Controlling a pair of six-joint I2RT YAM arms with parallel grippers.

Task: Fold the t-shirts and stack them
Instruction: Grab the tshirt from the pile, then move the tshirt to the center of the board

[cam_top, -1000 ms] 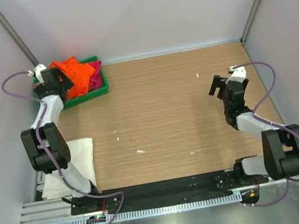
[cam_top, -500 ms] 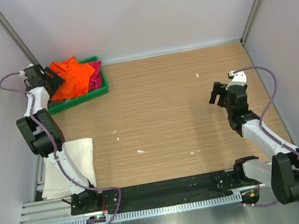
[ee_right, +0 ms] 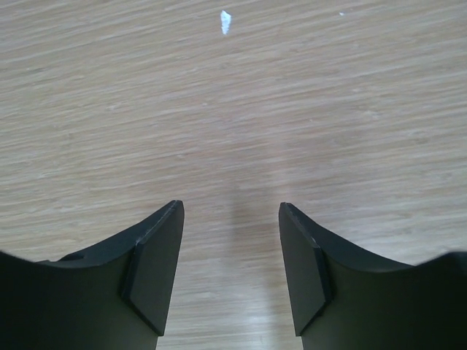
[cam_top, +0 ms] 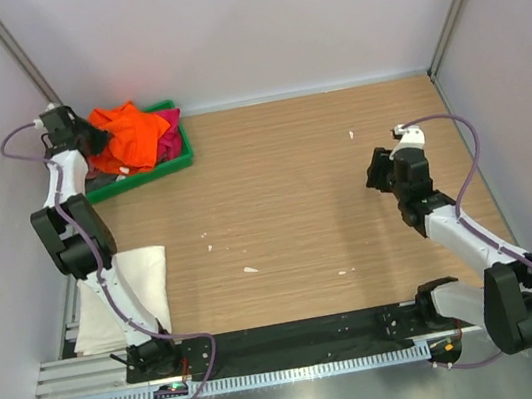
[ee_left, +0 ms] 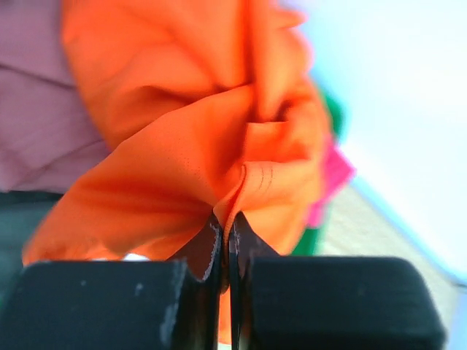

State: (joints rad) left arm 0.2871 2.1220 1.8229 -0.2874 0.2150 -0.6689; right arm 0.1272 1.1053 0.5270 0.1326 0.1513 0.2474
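A bright orange t-shirt (cam_top: 129, 135) lies bunched in the green tray (cam_top: 155, 169) at the back left, with a magenta t-shirt (cam_top: 171, 134) under its right side. My left gripper (cam_top: 93, 143) is shut on a fold of the orange t-shirt (ee_left: 197, 168) at the pile's left edge, and the left wrist view shows cloth pinched between the closed fingers (ee_left: 209, 248). Pink cloth (ee_left: 332, 171) peeks out behind. A folded white t-shirt (cam_top: 124, 295) rests at the near left. My right gripper (ee_right: 230, 219) hangs open over bare wood at the right, holding nothing.
Grey walls and metal posts close in the wooden table (cam_top: 297, 205). A few small white scraps (cam_top: 250, 269) lie on the wood. The left arm's links stand over the white t-shirt, and the black base rail (cam_top: 298, 336) runs along the near edge.
My left gripper has closed on the orange t-shirt at the tray's left side. The right gripper has narrowed somewhat and shifted slightly left and toward the table.
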